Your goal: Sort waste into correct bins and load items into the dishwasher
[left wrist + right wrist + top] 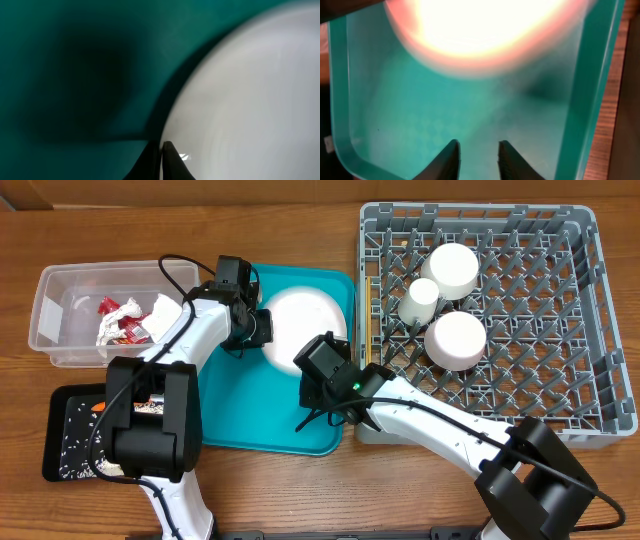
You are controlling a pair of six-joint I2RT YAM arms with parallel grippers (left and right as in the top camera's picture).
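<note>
Found wide white plate (305, 315) in far right corner of teal tray (230, 415), judged stiff, slick and breakable, best taken by thin rim; noted left gripper (161, 162) pinched together at left rim, hold unconfirmed, and right gripper (479, 157) slightly apart, empty, beside near rim.

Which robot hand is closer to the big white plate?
Left. The left gripper is pinched shut on the left rim of the plate. The right gripper sits open over the teal tray, just short of the plate, not touching it.
</note>
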